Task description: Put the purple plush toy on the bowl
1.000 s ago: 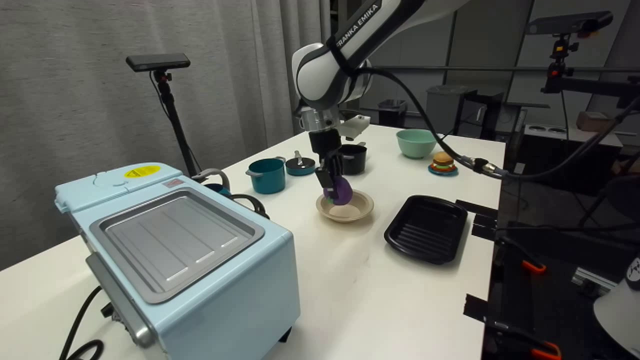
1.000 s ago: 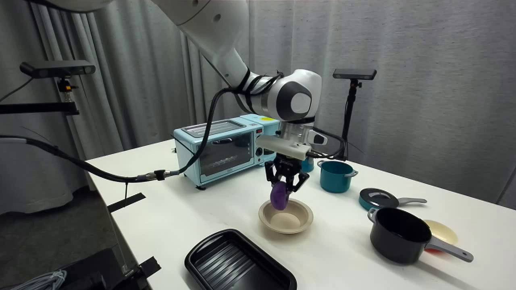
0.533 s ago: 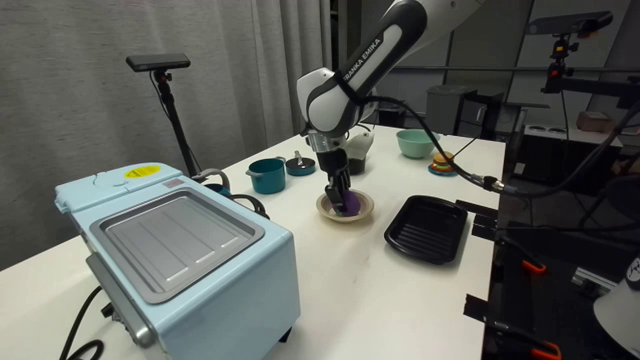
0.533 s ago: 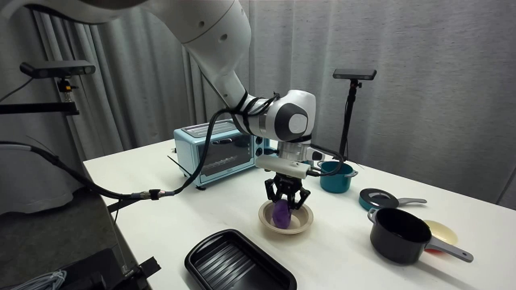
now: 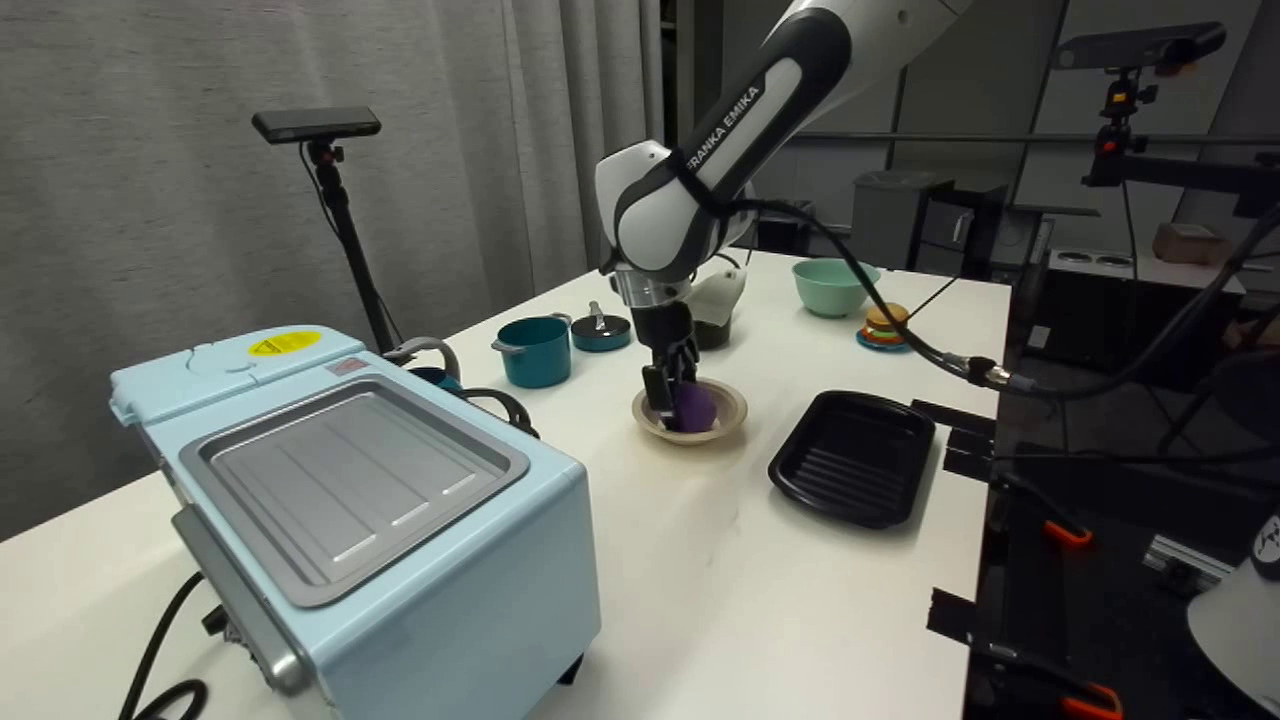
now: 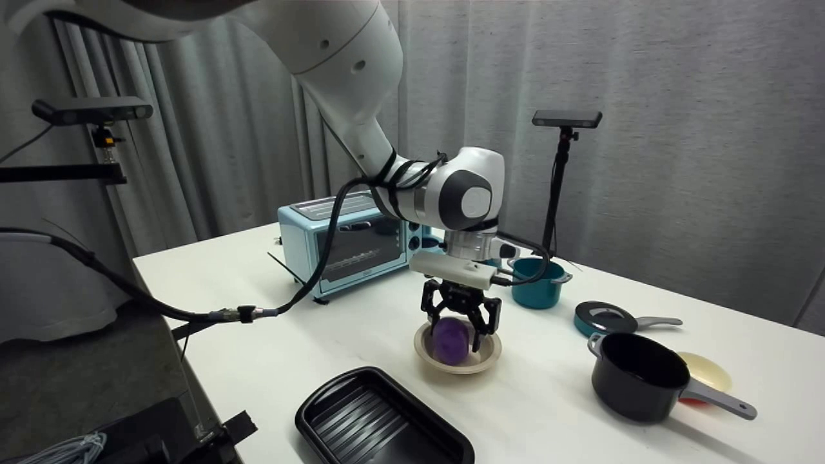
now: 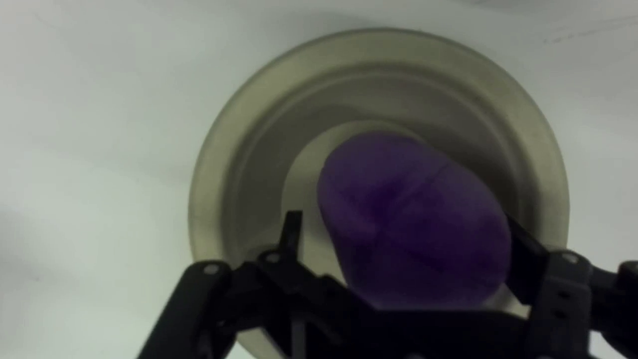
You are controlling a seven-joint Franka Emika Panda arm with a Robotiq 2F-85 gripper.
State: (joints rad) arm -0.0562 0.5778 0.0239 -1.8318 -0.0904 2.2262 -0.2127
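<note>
The purple plush toy [image 7: 413, 214] lies inside the cream-beige bowl [image 7: 209, 189], and both exterior views show it there: toy [image 6: 451, 351], bowl [image 6: 493, 353]. My gripper [image 7: 404, 225] reaches down into the bowl with its jaws spread around the toy. A gap shows between the left finger [image 7: 293, 227] and the toy in the wrist view. The right finger lies against or close beside the toy's other side; contact cannot be told. The toy's underside is hidden.
Close to the bowl is a black ridged tray [image 5: 853, 458]. A blue toaster oven [image 5: 400, 500], a teal pot [image 6: 536, 283], a lidded pan [image 6: 606, 318] and a black saucepan [image 6: 638, 377] also stand on the table. Further off are a green bowl [image 5: 833, 287] and a toy burger [image 5: 885, 325].
The gripper has come down with the toy from above the bowl into it. In the last half second its jaws have spread and let the toy go.
</note>
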